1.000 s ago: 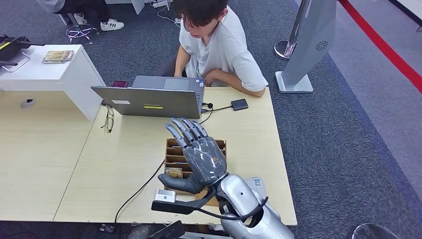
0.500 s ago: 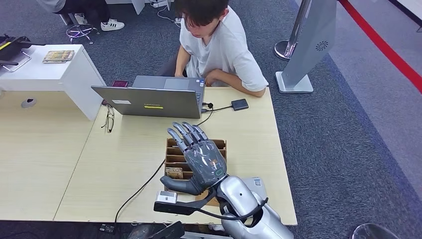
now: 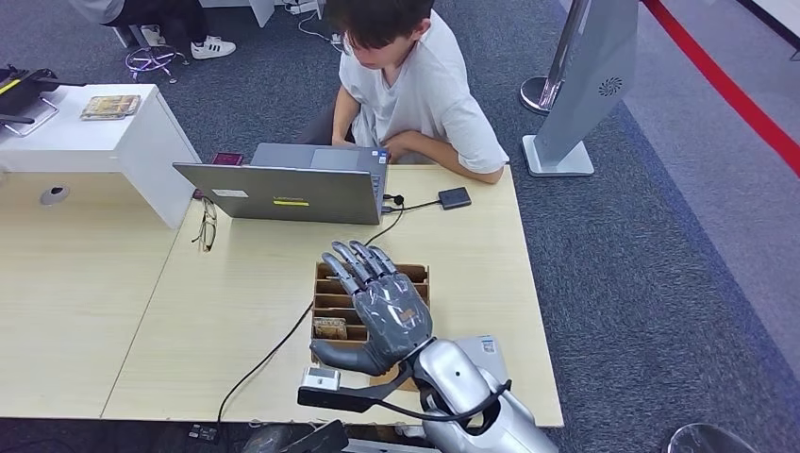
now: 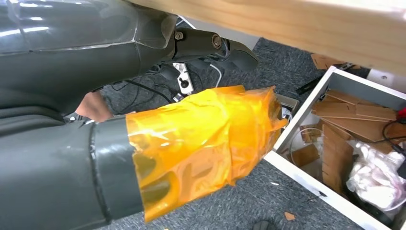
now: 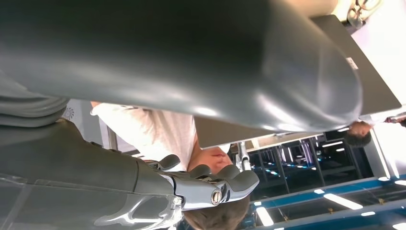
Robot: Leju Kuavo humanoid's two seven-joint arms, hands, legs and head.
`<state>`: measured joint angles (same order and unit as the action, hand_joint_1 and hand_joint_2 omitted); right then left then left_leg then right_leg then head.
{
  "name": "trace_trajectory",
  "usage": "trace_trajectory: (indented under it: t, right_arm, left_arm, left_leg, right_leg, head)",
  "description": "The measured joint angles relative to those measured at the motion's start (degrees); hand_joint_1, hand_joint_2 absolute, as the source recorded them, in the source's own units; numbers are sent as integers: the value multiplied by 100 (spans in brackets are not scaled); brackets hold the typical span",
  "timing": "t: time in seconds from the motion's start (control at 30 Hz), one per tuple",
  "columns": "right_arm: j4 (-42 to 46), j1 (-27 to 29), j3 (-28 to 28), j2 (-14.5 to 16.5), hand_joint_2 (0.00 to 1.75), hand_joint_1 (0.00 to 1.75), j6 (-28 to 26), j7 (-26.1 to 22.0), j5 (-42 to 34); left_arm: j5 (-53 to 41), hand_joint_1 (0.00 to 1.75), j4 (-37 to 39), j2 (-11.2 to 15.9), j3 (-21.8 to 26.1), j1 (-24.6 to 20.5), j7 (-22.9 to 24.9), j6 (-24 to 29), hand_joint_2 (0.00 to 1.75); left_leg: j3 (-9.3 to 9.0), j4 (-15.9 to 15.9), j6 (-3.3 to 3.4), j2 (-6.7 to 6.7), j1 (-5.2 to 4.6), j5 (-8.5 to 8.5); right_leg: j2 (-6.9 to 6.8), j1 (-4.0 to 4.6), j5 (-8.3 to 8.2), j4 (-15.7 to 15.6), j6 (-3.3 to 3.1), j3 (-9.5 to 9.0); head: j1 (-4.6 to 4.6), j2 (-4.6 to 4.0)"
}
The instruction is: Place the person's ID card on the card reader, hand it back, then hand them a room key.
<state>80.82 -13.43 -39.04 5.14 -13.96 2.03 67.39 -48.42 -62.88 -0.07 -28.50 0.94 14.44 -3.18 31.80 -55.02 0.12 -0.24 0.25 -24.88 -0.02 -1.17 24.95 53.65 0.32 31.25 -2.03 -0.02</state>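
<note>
Right hand (image 3: 382, 307) sits low centre of the head view, palm away from the camera, fingers spread and holding nothing; over the last second it has slid down and a little right in the frame, sinking toward the bench, and its fingertips still reach beyond the far edge of the wooden card box (image 3: 418, 276); I read that as a lowering or a re-aim over the box, not a reach toward the person; the box, with its slotted compartments, lies just under the hand at lower centre, and a small patterned card (image 3: 329, 327) rests in a near-left slot, possibly a room key, though I cannot say for sure; left hand (image 4: 206, 139) hangs below the bench edge, wrapped in orange tape, and whether it is clenched or slack I cannot tell; a black cable (image 3: 264, 363) runs across the bench (image 3: 113, 321) from the lower left toward the box; further up, spectacles (image 3: 207, 224) lie left of the open laptop (image 3: 283, 189); a small dark card reader (image 3: 454, 197) sits at upper centre right, with no ID card on it that I can make out; beyond it the person (image 3: 415, 85) leans over the far edge; no ID card is visible in either hand, so the first step looks not yet under way.
</note>
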Motion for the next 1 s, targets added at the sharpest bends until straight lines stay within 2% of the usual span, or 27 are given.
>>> trace_trajectory:
  t: [1.0]
  right_arm:
    - [-147,277,200,-189,0,0,-104,87,190]
  left_arm:
    - [102,0,-57,-50,186,90,6,24,0]
  left_leg:
    - [0,0,0,1,0,0]
  right_leg:
    - [1,0,0,0,1,0]
  head:
    - [0,0]
